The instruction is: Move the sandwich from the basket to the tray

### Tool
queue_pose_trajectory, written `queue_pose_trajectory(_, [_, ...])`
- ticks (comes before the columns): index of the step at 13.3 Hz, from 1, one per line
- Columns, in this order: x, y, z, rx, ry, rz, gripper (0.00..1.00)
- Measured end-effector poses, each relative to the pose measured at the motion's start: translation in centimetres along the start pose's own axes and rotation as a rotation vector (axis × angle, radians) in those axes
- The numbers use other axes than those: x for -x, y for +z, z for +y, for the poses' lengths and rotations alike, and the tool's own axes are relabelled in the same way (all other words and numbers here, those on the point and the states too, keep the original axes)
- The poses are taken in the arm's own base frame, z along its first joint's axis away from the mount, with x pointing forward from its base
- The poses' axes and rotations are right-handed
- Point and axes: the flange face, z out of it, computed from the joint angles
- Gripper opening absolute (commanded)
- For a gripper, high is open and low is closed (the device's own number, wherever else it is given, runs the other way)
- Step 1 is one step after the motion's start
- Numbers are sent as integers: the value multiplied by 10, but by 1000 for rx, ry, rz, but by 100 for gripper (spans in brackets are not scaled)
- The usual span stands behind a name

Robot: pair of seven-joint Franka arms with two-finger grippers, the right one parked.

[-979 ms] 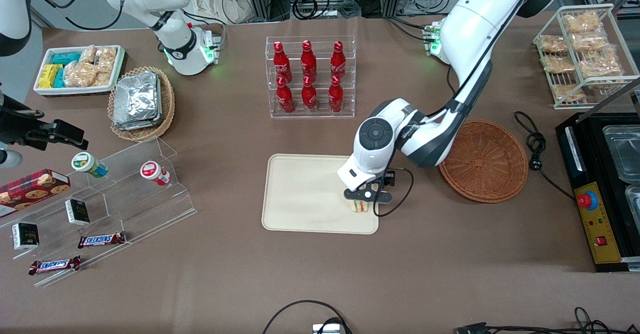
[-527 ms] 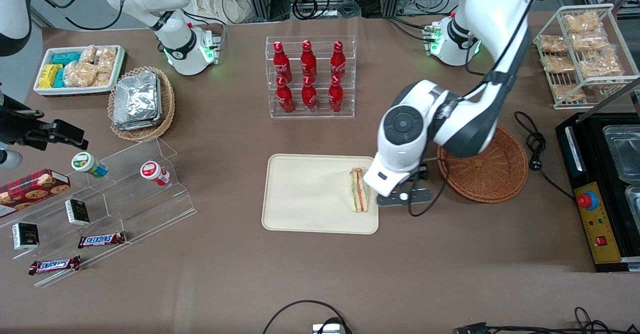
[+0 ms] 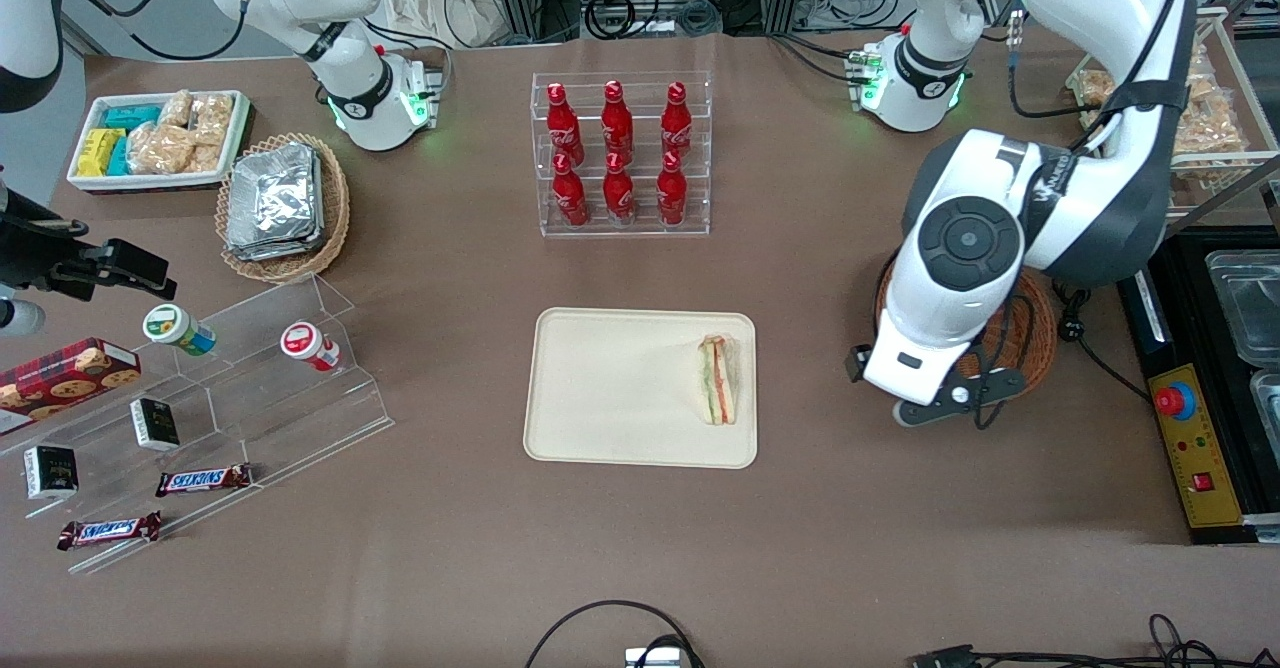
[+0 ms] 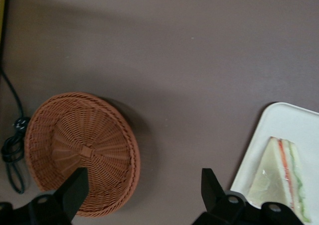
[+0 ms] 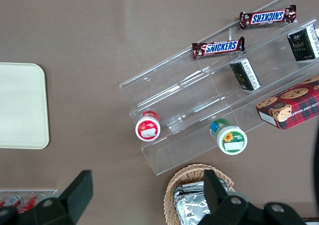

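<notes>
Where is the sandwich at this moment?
The sandwich lies on the tray, at its end nearest the basket. The open, empty gripper hangs apart from it, above the basket's near edge.

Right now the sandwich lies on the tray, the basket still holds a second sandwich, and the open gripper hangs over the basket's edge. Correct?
Not quite: the basket is empty, as the left wrist view shows, with only bare wicker inside. The rest holds: the sandwich lies on the tray, and the gripper hangs open above the basket's edge.
</notes>
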Motion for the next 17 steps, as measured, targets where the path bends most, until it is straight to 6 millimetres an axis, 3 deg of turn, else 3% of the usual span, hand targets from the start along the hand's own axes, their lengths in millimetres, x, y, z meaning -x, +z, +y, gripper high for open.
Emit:
queue_pose_trajectory(6, [0,-7,-4,2,-6,8,100])
queue_pose_trajectory(8, [-3,-17,-18,11,-12,8,100])
queue_pose_trajectory(12, [-10,-48,-78,64,35,-3,100])
queue_pose_trajectory(17, [11,-102,-160,111,177,-12,100])
